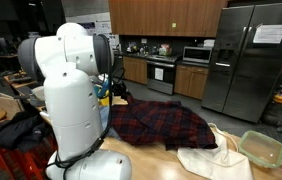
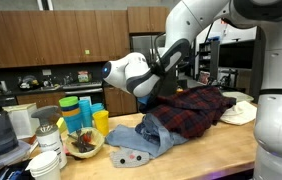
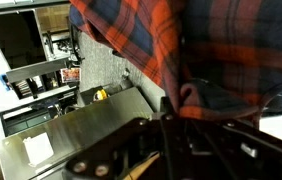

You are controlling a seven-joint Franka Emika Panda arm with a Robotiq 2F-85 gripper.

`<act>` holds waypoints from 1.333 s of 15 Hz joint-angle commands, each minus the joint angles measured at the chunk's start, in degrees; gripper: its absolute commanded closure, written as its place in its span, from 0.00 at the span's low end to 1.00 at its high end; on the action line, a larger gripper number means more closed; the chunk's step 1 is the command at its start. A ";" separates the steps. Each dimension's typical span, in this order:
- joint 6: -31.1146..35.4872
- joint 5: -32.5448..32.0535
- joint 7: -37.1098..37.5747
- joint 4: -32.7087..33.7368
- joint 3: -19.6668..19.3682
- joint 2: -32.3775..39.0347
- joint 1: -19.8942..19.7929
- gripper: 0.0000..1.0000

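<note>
Stacked cups (image 2: 71,110), fridge (image 1: 251,55), glass container (image 1: 263,148), cream cloth (image 1: 209,157)

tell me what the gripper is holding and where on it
A bunched fold of the plaid shirt appears pinched in the gripper; which part of the shirt cannot be told.

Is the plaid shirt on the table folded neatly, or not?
Not folded: the plaid shirt lies spread and rumpled on the table in both exterior views.
</note>
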 commanded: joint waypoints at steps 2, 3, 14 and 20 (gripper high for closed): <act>-6.91 4.05 -9.00 4.35 -0.44 0.69 1.06 0.98; -10.07 6.02 -12.23 5.90 -0.51 1.50 1.11 0.98; -30.25 15.92 -34.99 20.75 -1.35 12.44 2.03 0.98; -25.87 17.16 -38.16 26.72 -1.77 17.00 4.06 0.98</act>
